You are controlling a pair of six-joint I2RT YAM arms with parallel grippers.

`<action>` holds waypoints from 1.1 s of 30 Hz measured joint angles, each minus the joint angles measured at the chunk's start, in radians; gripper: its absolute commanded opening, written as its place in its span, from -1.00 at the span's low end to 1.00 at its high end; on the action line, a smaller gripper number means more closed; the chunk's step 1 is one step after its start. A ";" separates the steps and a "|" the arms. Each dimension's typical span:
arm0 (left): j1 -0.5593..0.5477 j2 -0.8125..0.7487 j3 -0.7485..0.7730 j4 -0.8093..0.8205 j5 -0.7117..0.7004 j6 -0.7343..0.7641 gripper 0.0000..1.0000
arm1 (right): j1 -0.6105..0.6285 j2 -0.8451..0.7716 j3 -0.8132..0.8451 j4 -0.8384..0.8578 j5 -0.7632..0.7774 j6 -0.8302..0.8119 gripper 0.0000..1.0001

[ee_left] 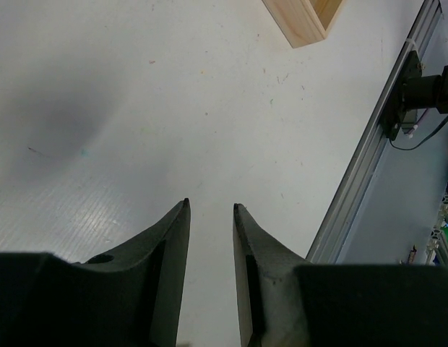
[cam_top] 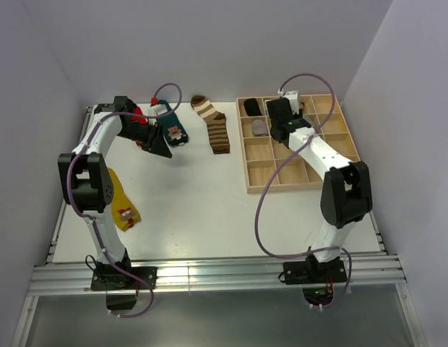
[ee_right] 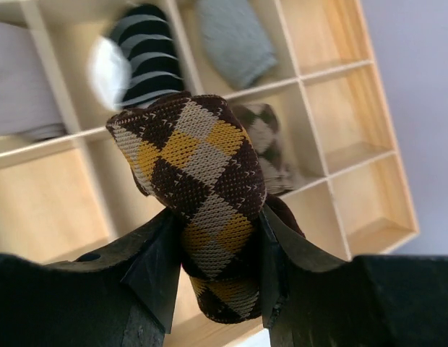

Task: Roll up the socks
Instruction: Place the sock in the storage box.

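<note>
Pinching the argyle sock, right jaws; left jaws parted.

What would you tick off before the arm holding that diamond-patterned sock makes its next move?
1. Argyle sock rolled into a bundle: ok.
2. Right fingers pinch the bundle from both sides: ok.
3. Bundle held above the wooden tray: ok.
4. Compartment straight below is free: cannot tell. The bundle hides it, and some nearby compartments already hold socks.
5. Left fingers open, holding nothing, over bare table away from the tray: ok.
</note>
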State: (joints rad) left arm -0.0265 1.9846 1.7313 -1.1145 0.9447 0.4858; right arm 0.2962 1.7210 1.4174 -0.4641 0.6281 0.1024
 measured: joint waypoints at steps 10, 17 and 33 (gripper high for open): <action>0.000 -0.006 -0.017 -0.018 0.005 0.027 -0.30 | -0.002 0.200 -0.010 0.029 0.103 -0.022 -1.00; 0.000 -0.006 -0.017 -0.027 0.011 0.029 -0.30 | -0.002 0.272 0.010 -0.007 0.024 -0.017 -1.00; 0.000 -0.005 -0.016 -0.056 0.019 0.048 -0.30 | -0.080 0.359 0.156 -0.143 -0.314 0.085 -1.00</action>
State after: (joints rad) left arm -0.0265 1.9793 1.7149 -1.1702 0.9638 0.5343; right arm 0.2161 2.0800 1.5734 -0.6071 0.3138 0.1871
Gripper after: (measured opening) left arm 0.350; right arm 0.465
